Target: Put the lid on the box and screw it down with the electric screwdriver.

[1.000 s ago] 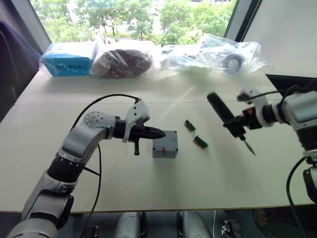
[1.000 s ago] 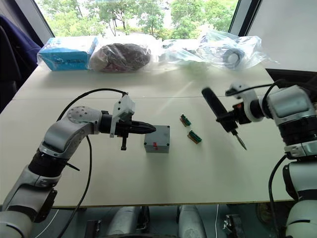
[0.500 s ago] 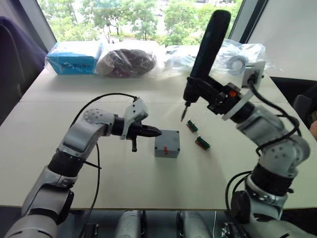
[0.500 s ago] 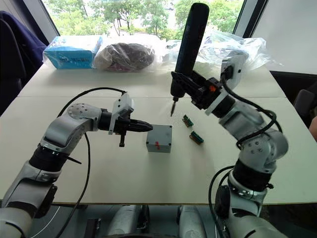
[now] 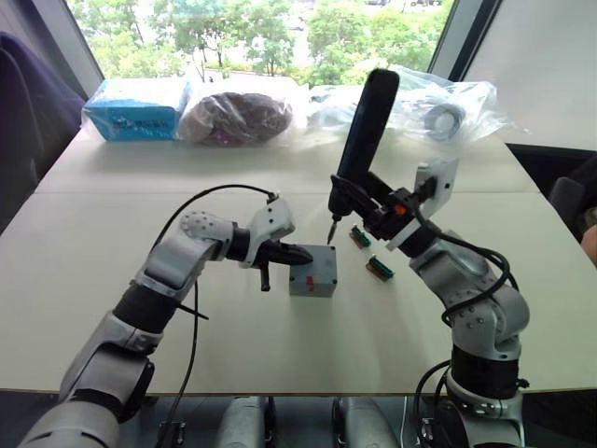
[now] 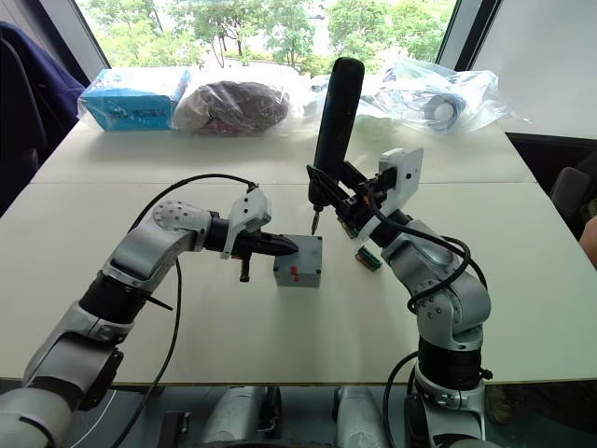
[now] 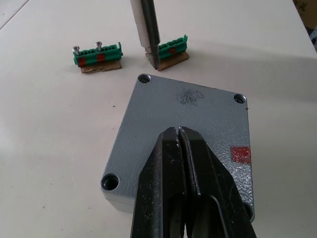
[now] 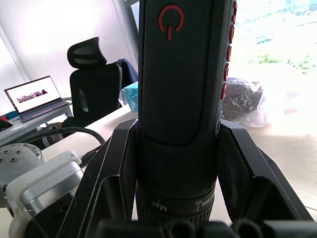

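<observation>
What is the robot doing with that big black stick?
It is an electric screwdriver, held upright in the right gripper. Its bit hangs just above a corner screw hole of the lid, which already sits on the grey box. The left gripper, fingers shut, is over the lid.

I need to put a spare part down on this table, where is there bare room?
Bare patches: the near strip of table in front of the box, and the far left side, short of the blue carton. Crowded: around the box, where both end effectors, the electric screwdriver and green connector blocks gather.
</observation>
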`<state>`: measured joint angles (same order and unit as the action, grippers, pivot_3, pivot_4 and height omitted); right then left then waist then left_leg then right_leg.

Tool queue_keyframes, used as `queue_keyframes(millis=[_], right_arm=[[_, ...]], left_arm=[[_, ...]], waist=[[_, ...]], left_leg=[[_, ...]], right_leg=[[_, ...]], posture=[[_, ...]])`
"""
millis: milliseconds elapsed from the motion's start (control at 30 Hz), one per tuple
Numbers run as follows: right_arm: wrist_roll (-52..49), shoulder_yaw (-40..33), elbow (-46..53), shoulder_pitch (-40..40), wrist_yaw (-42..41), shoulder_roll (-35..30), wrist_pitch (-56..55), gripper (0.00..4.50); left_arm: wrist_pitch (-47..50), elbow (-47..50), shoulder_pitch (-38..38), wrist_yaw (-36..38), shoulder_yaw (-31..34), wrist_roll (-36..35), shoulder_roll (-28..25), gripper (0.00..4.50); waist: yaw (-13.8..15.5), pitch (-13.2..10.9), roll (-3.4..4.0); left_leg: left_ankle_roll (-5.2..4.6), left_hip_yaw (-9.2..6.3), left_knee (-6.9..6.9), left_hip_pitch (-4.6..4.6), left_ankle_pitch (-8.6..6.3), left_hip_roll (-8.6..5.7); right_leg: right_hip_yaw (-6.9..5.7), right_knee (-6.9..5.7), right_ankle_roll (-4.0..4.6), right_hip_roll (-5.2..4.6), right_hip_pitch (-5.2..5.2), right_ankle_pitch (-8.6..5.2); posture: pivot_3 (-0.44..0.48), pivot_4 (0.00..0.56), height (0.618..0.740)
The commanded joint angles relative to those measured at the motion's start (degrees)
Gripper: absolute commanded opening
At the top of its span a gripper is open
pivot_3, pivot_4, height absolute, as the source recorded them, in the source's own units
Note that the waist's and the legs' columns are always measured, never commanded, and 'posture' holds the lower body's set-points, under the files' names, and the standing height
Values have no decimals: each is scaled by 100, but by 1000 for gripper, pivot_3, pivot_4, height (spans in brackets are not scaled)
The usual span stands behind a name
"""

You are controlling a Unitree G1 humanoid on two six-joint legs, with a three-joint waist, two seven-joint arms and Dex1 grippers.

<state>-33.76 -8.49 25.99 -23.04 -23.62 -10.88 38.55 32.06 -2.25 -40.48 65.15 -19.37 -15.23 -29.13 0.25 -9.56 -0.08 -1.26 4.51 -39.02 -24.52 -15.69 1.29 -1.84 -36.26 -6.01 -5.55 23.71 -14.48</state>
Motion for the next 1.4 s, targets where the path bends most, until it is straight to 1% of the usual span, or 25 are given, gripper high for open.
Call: queue_keyframes(millis=[33, 467, 633, 700, 833, 967, 1100, 1400], right_arm=[[179, 109, 81, 32, -82, -96, -518, 1771], [504, 367, -339, 323, -88, -127, -1133, 1771], [619, 747, -325, 693, 0, 2, -1201, 1771], [976, 1088, -374, 869, 39, -115, -1214, 1771], [1319, 1323, -549, 1101, 294, -82, -1184, 1771], [1529, 1373, -709, 1256, 461, -67, -1236, 1771], [1646, 1345, -911, 1311, 552, -86, -1336, 1771], [1603, 1333, -993, 1372, 431, -123, -1519, 1771]], left_arm=[[-109, -7, -93, 11, 6, 97, 11, 0], [-74, 34, -44, 19, 14, 157, 9, 0], [-112, 17, 30, 30, -57, 236, -31, 0], [-110, 11, 52, 29, -61, 252, -27, 0], [-107, 5, 105, 25, -81, 292, -18, 0], [-108, -5, 161, 14, -95, 311, -18, 0], [-130, 8, 243, -12, -156, 361, -5, 0], [-93, 141, 383, -98, -230, 433, 30, 0]], waist=[[2, 0, 0], [4, 0, 0], [1, 2, -2], [-2, 6, -3], [-56, 22, -19], [-92, 48, -45], [-90, 68, -61], [-85, 145, -69]], left_leg=[[0, 0, 0, 0, 0, 0], [0, -1, -1, 2, 0, 1], [0, -1, -1, 6, 0, 1], [0, -3, -1, 12, 0, 2], [-2, -3, 1, 35, -1, 7], [-3, -5, 9, 63, -2, 24], [-7, -4, 20, 114, -7, 28], [-9, -6, 21, 116, -10, 29]], right_leg=[[0, 0, 0, 0, 0, 0], [0, 0, 0, 0, -2, 0], [0, 1, 0, 0, -6, 0], [-1, 1, 0, 1, -12, -1], [-1, 1, 1, 3, -31, -2], [-1, 3, 4, 6, -57, -5], [-1, 14, 21, 5, -106, -15], [-1, 17, 35, -3, -108, -22]], posture=[[0, 150, 740], [0, 150, 740], [0, 150, 740], [0, 150, 740], [0, 150, 740], [0, 150, 740], [0, 150, 740], [0, 150, 740]])
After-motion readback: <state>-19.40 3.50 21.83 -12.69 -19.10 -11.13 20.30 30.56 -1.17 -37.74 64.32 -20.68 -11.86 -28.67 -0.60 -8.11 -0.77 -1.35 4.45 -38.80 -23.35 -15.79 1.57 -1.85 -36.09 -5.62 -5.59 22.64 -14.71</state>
